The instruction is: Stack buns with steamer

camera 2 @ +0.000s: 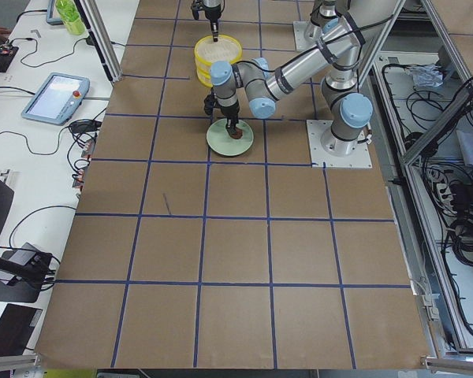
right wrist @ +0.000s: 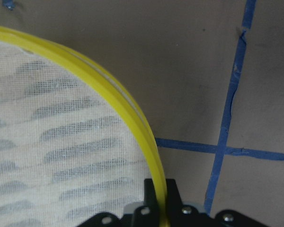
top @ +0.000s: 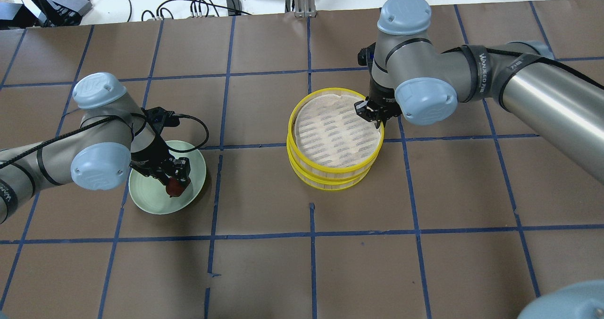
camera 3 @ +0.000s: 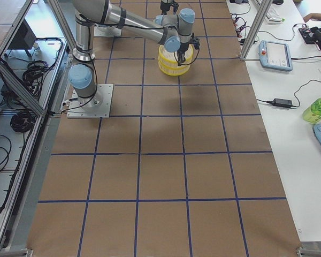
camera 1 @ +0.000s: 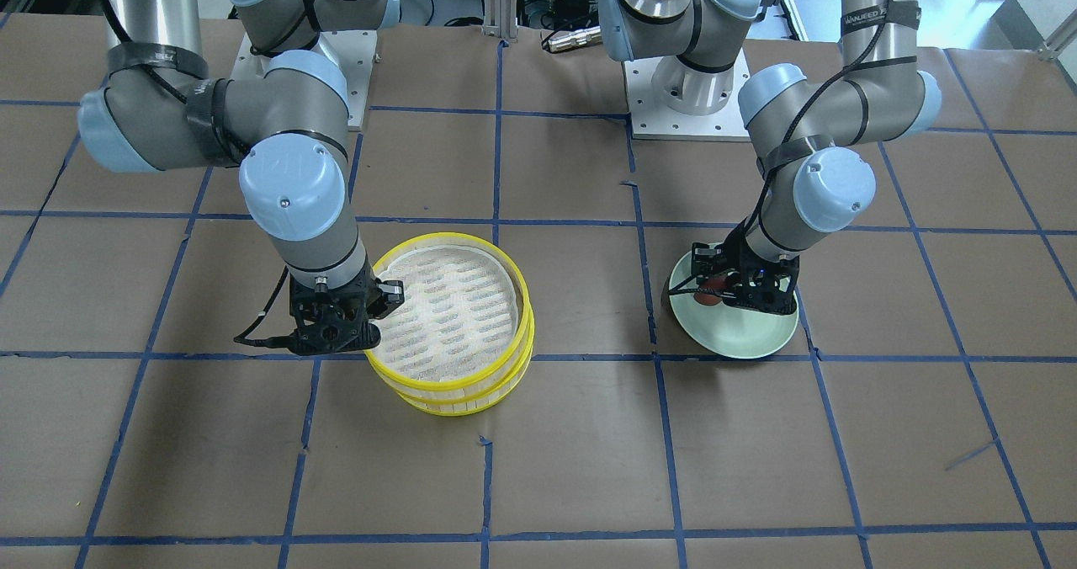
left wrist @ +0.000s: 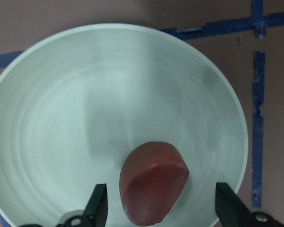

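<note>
The reddish-brown oval bun [left wrist: 154,187] lies on the pale green plate [left wrist: 109,94], near its rim. My left gripper [left wrist: 162,208] is open, lowered over the plate, one finger on each side of the bun with gaps. It also shows in the overhead view [top: 177,180] with the bun [top: 175,187]. The yellow steamer [top: 330,180] is two stacked tiers; the top one shows a white cloth liner. My right gripper [right wrist: 160,198] is shut on the top tier's yellow rim [right wrist: 113,99]. The white bun is out of view.
The table is brown paper with a blue tape grid. The plate [camera 1: 749,337] and the steamer [camera 1: 522,316] stand about one grid square apart. The arm bases [camera 1: 690,89] are at the robot's side of the table. Cables lie beyond the far edge.
</note>
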`<state>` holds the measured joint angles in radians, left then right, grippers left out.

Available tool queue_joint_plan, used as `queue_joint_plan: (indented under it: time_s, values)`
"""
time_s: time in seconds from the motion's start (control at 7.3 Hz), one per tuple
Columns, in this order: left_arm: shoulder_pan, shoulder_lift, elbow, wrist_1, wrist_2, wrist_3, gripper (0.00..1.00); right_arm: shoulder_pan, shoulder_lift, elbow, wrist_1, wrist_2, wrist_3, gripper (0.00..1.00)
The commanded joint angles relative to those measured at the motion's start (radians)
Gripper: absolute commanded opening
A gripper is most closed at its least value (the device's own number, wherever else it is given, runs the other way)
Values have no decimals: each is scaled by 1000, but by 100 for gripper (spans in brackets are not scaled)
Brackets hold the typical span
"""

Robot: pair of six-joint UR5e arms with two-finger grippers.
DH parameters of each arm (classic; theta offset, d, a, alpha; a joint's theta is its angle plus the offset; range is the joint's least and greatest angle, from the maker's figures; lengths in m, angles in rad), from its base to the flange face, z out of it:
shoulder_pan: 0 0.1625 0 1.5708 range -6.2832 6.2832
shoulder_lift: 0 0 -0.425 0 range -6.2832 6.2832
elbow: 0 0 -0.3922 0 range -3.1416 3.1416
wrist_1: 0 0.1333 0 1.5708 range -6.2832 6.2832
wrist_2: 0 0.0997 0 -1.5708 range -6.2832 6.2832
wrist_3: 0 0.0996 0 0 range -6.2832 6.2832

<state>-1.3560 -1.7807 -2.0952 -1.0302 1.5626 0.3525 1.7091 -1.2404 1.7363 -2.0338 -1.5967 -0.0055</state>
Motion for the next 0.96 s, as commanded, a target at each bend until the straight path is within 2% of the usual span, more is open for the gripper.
queue_joint_plan:
  time_s: [0.0,0.14,0.41,0.55,0.68,0.82]
  values:
    - [0,-5,10,7,-3,-1,3,0,4,0,3,7,4,9]
    - [-2,12,14,10,-3,-6,3,0,7,2,3,11,7,24]
    - [-11,79,85,-19,-7,-13,3,7,1,2,3,18,50,18]
    - [-26,120,113,-87,-13,-32,3,9,-1,2,3,18,50,17]
    - [-37,148,153,-122,-50,-87,3,15,-4,2,4,17,50,19]
    - [-64,162,208,-190,-112,-140,3,36,-2,0,4,15,56,24]
